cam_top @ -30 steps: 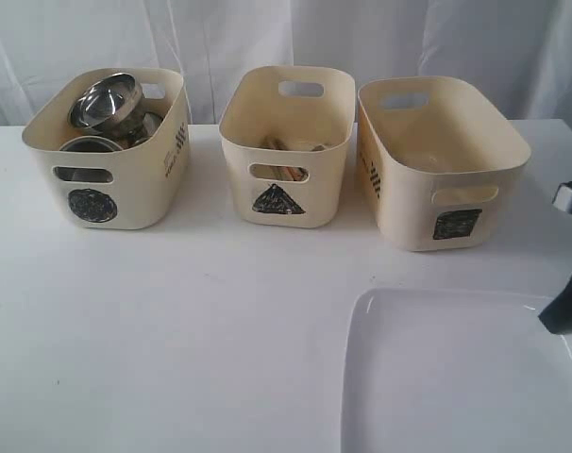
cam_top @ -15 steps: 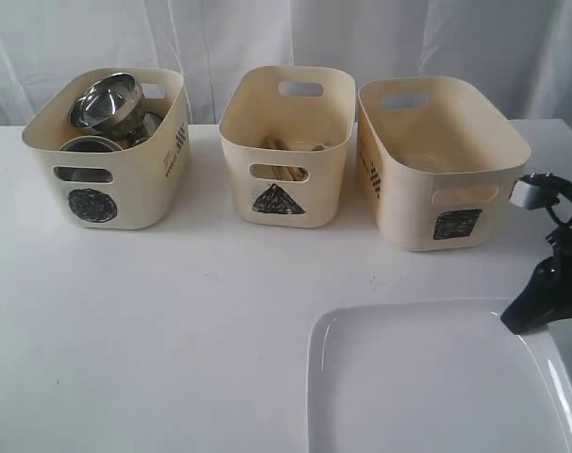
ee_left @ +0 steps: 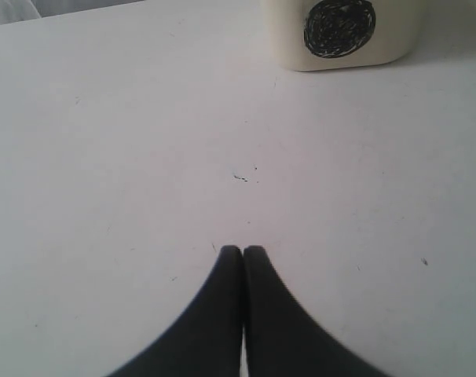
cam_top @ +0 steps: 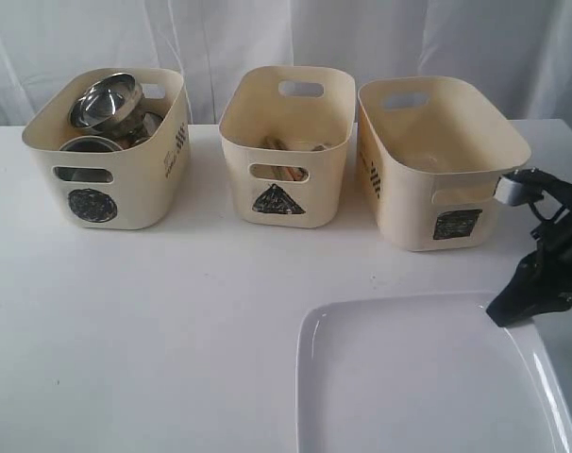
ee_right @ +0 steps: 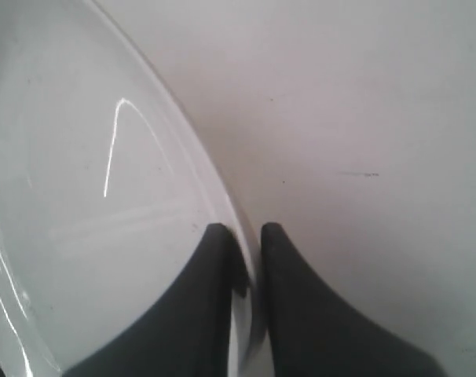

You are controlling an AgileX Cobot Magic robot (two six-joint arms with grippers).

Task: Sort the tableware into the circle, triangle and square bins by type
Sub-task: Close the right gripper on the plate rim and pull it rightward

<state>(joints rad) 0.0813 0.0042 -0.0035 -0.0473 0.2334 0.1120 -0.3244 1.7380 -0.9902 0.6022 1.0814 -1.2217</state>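
White tabletop (cam_top: 173,311); large white squarish plate (cam_top: 409,377) at five o'clock. The right gripper (cam_top: 501,314) pinches its rim, jaws nearly closed. Best lift it steadily toward the square-marked cream tub (cam_top: 442,160) at one o'clock.

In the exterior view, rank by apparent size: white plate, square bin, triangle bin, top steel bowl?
1. white plate, nearest the camera
2. square bin and triangle bin: alike tubs, not ranked
3. steel bowl
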